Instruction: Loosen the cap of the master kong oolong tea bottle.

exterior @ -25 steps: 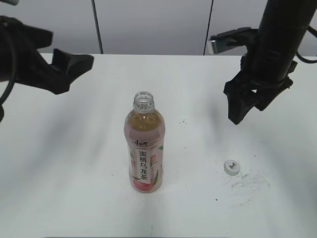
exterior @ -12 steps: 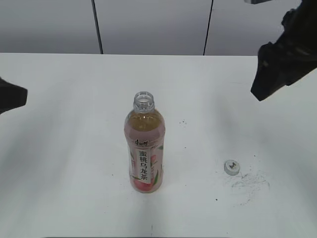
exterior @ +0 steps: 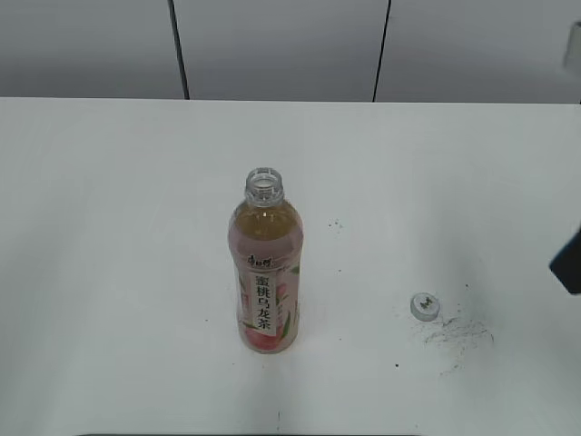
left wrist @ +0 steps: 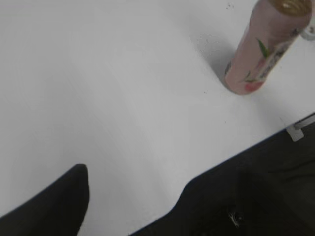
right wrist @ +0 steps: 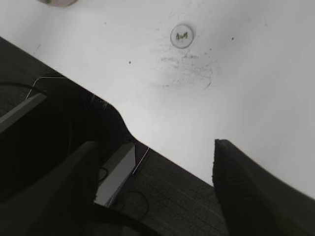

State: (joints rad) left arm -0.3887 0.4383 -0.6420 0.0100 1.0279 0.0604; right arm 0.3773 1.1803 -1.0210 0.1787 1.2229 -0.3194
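The master kong oolong tea bottle [exterior: 264, 272] stands upright mid-table with its neck open and no cap on it. It also shows in the left wrist view [left wrist: 263, 51] at the top right. The cap [exterior: 424, 306] lies loose on the table to the bottle's right, next to some grey scuff marks, and also shows in the right wrist view [right wrist: 182, 36]. My left gripper [left wrist: 135, 179] is open and empty, well away from the bottle near the table's front edge. My right gripper [right wrist: 155, 145] is open and empty over the front edge, short of the cap.
The white table [exterior: 136, 227] has dark specks and grey scuffs [exterior: 458, 334] near the cap. Its front edge [right wrist: 162, 155] drops to dark floor with cables. A dark part of the right arm [exterior: 570, 263] shows at the exterior view's right edge.
Both arms have pulled back from the table. The left arm has left the exterior view; the right one has moved up and right to the edge. Bottle and cap have not moved.
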